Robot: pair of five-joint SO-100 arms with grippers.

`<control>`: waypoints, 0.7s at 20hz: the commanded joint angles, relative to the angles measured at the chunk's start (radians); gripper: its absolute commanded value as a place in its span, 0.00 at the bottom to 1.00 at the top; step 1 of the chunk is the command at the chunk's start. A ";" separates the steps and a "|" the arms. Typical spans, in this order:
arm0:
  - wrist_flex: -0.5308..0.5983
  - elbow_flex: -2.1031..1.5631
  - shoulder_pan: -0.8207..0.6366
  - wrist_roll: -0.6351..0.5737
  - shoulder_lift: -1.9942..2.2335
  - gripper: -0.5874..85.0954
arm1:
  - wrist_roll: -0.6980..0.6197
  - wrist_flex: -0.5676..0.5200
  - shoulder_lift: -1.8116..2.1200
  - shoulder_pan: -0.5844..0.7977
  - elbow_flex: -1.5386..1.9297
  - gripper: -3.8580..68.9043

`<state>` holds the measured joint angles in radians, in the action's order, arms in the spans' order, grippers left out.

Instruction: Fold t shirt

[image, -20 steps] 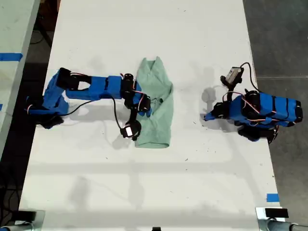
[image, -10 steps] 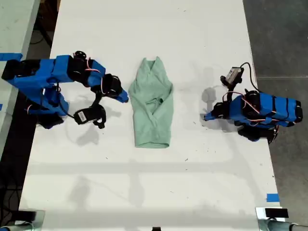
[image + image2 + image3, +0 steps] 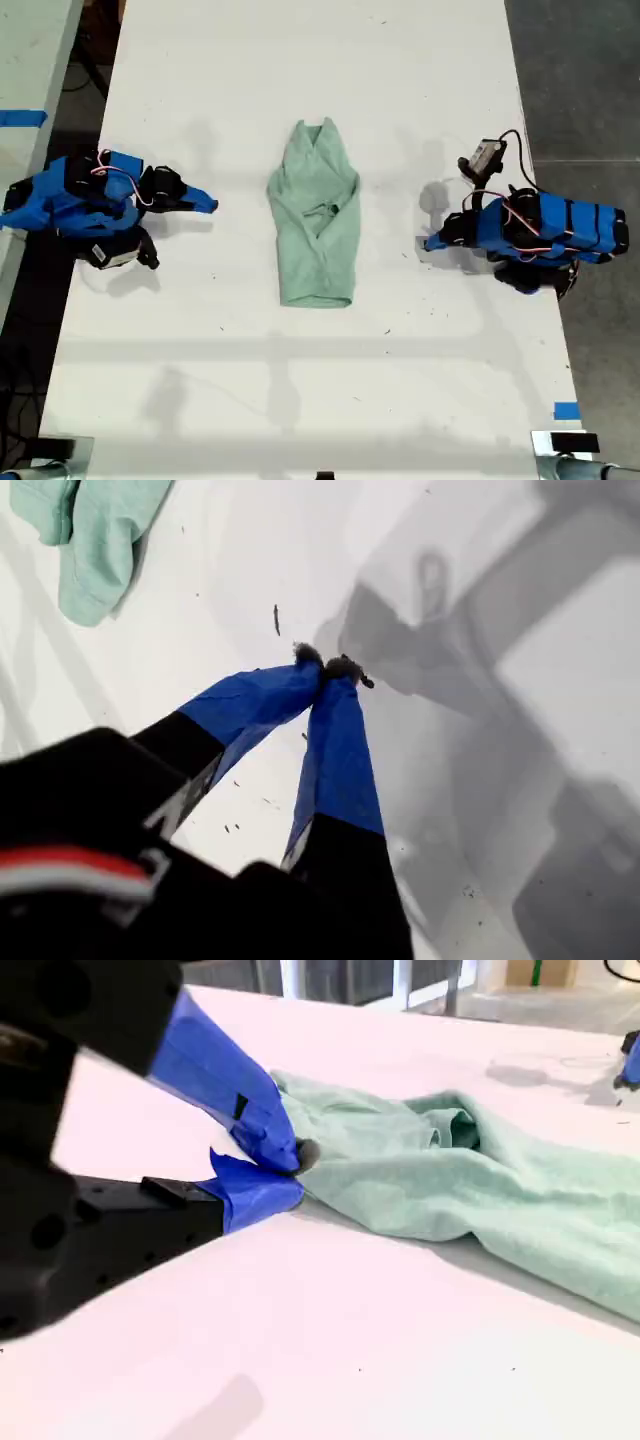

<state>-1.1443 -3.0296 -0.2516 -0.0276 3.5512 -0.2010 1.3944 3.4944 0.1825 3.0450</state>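
Note:
The t shirt (image 3: 315, 225) lies flat mid-table in the exterior view, pale mint green, folded into a narrow strip with its pointed end toward the far edge. My first gripper (image 3: 428, 243) rests shut and empty at the exterior view's right, a short gap from the shirt. In its own view the first gripper (image 3: 328, 670) has blue jaws meeting at the tips, and only a corner of the t shirt (image 3: 90, 530) shows. My second gripper (image 3: 210, 203) sits at the exterior view's left, apart from the shirt. Its view shows the second gripper (image 3: 290, 1170) shut and empty, with the t shirt (image 3: 480, 1180) beyond it.
The white table (image 3: 300, 380) runs the length of the exterior view. Dark floor lies past its edge on the exterior view's right. Blue tape (image 3: 566, 410) marks the near right of that view. Another pale table with blue tape (image 3: 22, 117) stands at its left.
The second arm has drawn back from over the shirt toward the exterior view's left and folded low. The shirt stays folded where it lay. The first arm has not moved.

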 commanded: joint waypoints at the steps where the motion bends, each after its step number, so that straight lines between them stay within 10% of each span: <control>1: -0.005 -0.049 0.052 0.066 0.044 0.01 | -0.009 0.002 0.014 0.009 0.032 0.07; 14: 0.080 -0.186 0.140 0.138 0.049 0.14 | -0.008 0.000 0.014 0.005 0.032 0.07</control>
<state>-1.0845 -3.2045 -0.1197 0.0951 3.5926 -0.2010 1.3944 3.4944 0.1825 3.0450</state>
